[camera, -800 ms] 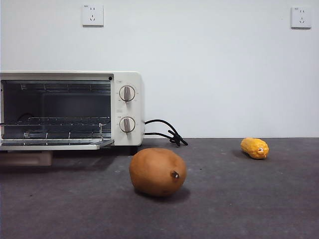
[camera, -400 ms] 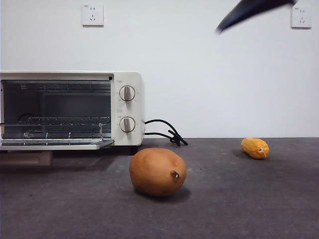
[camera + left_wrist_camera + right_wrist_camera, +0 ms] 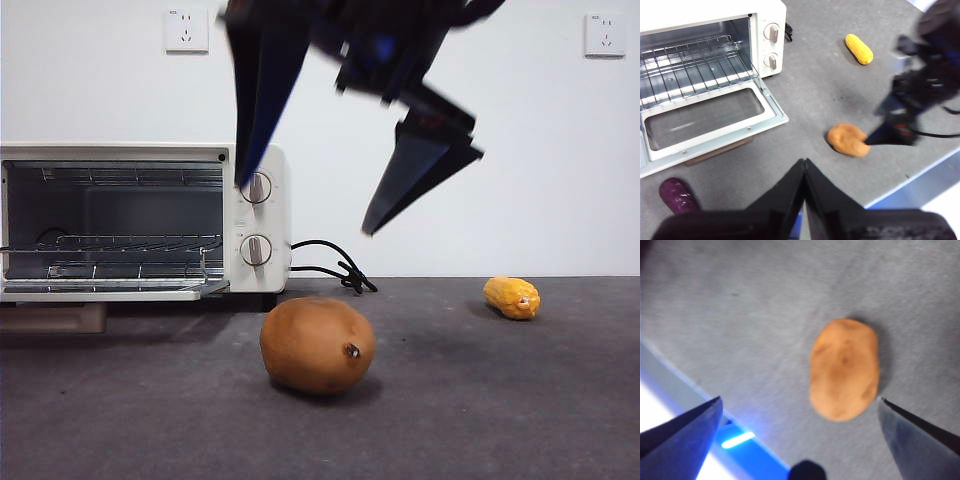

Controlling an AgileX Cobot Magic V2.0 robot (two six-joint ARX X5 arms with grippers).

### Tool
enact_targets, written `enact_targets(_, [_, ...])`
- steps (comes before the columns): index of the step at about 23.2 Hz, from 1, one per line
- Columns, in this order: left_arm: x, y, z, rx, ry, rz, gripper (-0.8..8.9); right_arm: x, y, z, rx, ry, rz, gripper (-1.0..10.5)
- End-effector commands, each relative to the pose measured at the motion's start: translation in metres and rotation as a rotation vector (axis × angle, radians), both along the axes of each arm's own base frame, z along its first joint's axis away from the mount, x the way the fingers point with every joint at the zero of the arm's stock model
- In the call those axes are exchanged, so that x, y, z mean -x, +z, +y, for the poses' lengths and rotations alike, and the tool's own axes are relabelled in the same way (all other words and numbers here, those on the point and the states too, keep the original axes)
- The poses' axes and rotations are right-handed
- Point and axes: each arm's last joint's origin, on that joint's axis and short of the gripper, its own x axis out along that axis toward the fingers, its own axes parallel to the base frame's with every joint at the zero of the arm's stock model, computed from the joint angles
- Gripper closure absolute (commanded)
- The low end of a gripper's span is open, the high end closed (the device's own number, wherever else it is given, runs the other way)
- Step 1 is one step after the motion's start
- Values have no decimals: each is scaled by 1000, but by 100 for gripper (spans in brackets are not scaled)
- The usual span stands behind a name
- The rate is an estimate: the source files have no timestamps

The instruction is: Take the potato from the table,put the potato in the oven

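The orange-brown potato [image 3: 317, 344] [image 3: 847, 140] [image 3: 845, 369] lies on the dark grey table [image 3: 500, 410], in front of the oven's knob side. My right gripper [image 3: 307, 205] [image 3: 800, 400] hangs open above it, jaws spread wide and clear of the potato, nothing held. The cream-white oven [image 3: 255, 160] [image 3: 765, 12] stands at the left with its glass door [image 3: 705, 120] folded down and the wire rack [image 3: 120, 243] bare. My left gripper [image 3: 803, 161] is shut and empty, high over the table's near edge.
A yellow corn piece [image 3: 511, 297] [image 3: 859, 48] lies at the right, farther back. The oven's black cord [image 3: 330, 262] trails behind the potato. A purple vegetable [image 3: 677, 195] rests by the open door. The table's near edge [image 3: 910, 177] runs close to the potato.
The right arm has swung down from the top right corner to above the potato, with its jaws spread. The potato, corn and oven have stayed put.
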Motion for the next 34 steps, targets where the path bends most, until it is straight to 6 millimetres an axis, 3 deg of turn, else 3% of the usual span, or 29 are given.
enact_targets(1, [3, -2, -1, -3, -22, 2, 819, -7, -6, 10, 32, 18, -18, 366])
enact_targets(5, [4, -3, -2, -4, -60, 10, 819, -20, -21, 24, 88, 25, -7, 279])
enact_targets(12, [5, -3, -2, -5, -94, 14, 819, -31, -65, 36, 197, 47, 62, 280])
enact_targets(20, [5, -3, -3, -5, -114, 16, 819, -37, -90, 41, 257, 38, 78, 299])
enact_targets(23, [5, -3, -3, -5, -114, 16, 819, -37, -99, 42, 280, 37, 100, 561])
enact_targets(26, [5, -3, -3, -5, -114, 16, 819, -36, -98, 43, 273, 19, 104, 882])
enact_targets(30, [5, -3, -3, -5, -114, 16, 819, -36, -80, 44, 272, -43, 147, 886])
enact_targets(34, [5, -3, -3, -5, -114, 16, 819, -43, -31, 60, 160, -53, 159, 886])
